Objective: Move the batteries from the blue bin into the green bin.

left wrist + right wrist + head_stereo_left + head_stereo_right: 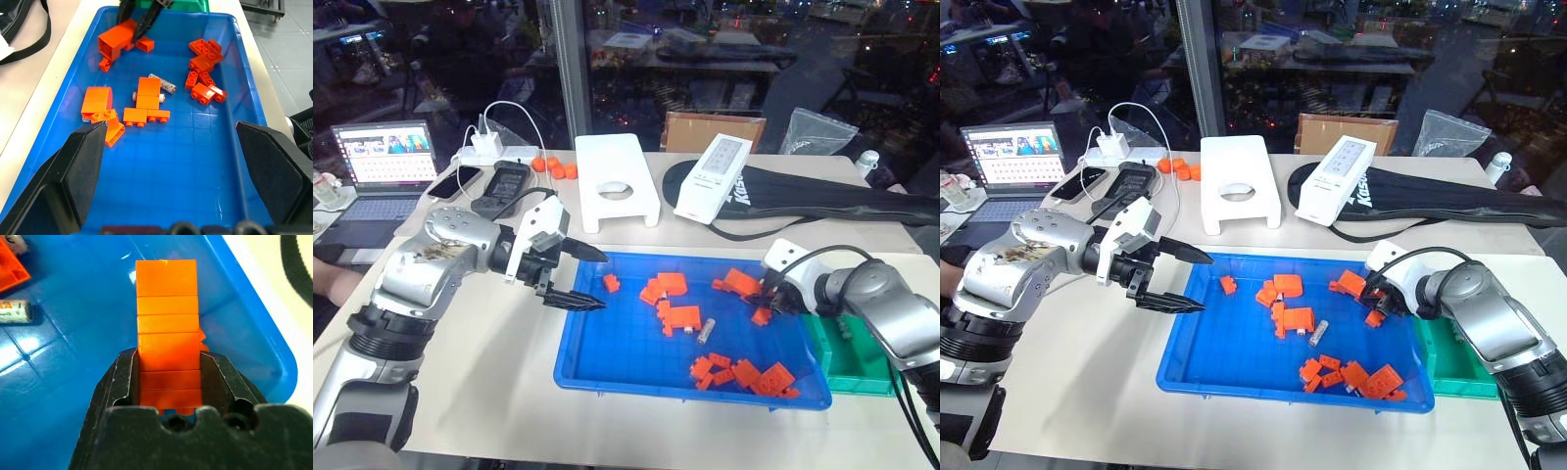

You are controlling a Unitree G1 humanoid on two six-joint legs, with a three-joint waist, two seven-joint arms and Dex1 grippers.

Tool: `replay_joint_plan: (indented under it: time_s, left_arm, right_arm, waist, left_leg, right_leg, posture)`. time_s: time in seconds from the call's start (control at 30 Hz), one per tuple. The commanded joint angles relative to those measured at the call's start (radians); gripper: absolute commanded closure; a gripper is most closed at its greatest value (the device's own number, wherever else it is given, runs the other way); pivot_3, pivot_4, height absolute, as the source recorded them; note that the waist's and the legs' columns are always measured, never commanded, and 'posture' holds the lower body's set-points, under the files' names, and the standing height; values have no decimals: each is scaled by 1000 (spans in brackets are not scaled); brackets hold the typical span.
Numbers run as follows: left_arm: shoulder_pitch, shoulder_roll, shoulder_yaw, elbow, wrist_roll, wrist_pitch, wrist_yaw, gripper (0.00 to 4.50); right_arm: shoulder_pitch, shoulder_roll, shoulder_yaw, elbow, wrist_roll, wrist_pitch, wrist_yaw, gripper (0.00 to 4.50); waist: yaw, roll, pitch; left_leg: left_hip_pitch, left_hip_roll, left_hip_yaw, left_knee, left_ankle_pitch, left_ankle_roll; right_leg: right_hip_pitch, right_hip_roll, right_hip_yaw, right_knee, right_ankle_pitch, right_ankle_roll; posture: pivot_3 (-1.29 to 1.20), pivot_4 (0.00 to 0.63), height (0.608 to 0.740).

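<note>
At right of the frame, the right gripper (168,377) has its fingers clamped on a stack of orange bricks (167,308) over the blue bin (607,362), probably clearing it off the batteries. One battery (706,332) lies mid-bin. The left gripper (579,277) hovers spread wide at the bin's left rim. The green bin (857,372) waits lower right.

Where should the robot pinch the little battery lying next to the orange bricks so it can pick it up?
Probably around the middle of the battery, coming from above. It lies flat on the blue bin floor, a thin cylinder, so fingers should close across its round sides. One end sits close to an orange brick; the other end has more open floor.
</note>
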Motion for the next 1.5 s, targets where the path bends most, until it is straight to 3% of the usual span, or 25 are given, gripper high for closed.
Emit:
replay_joint_plan:
  time_s: [0.03, 0.17, 0.4, 0.57, 1.03, 1.27, 1.37, 1.5]
  left_arm:
    - [-18, 12, 19, -30, -4, 5, 4, 0]
    - [-19, 8, 15, -27, 0, 5, 8, 0]
    - [-30, 4, 8, -20, 7, 1, 6, 0]
    - [-39, 1, 2, -29, 15, -1, 4, 0]
    - [-38, 5, 4, -15, 32, -11, 18, 0]
    - [-28, -6, 2, -10, 38, -14, 21, 0]
    - [-32, -17, -3, -5, 39, -16, 23, 0]
    - [-42, -39, -10, 12, 41, -28, 19, 0]
  right_arm:
    - [-23, -9, -42, -21, -20, -5, 18, 1450]
    - [-13, -25, -94, -134, 58, 69, 81, 34]
    - [8, 29, -83, -302, 202, 233, 142, 34]
    - [-4, 75, 21, -318, 172, 289, 96, 34]
    - [-43, 154, 135, -221, 97, 275, 55, 34]
    - [-40, 121, 110, -251, 85, 278, 70, 2000]
    - [-51, 88, 44, -286, 118, 298, 90, 1998]
    - [-69, -10, -151, -354, 217, 358, 149, 1998]
  waist:
    - [1, 0, 0]
    - [0, 1, 0]
    - [-2, 1, 0]
    - [0, 1, 0]
    - [-2, 0, 0]
    - [-1, 0, 0]
    - [-1, 0, 0]
    - [1, 1, 1]
  left_leg:
    - [0, 0, 0, 0, 0, 0]
    - [0, 0, 0, 0, 0, 0]
    - [0, 0, -1, 0, 0, 0]
    - [0, 0, -1, 1, 0, 0]
    - [0, 0, -2, 1, 0, 0]
    - [0, 0, -2, 2, 0, 0]
    - [0, 0, -2, 1, 0, 0]
    - [0, 0, -2, 1, 0, 0]
  right_leg:
    - [0, 0, 0, 0, 0, 0]
    - [0, 0, 0, 0, 0, 0]
    - [0, 0, -1, 3, 0, 0]
    - [0, 0, -1, 3, 0, 0]
    - [-1, 0, -2, 7, -2, -1]
    - [-1, 0, -2, 7, -2, -1]
    - [-1, 0, -2, 7, -2, -1]
    - [-1, 0, -2, 7, -2, -1]
  posture:
    - [0, 150, 706]
    - [0, 150, 706]
    - [0, 150, 706]
    - [0, 150, 706]
    - [0, 150, 706]
    - [0, 150, 706]
    - [0, 150, 706]
    - [0, 150, 706]
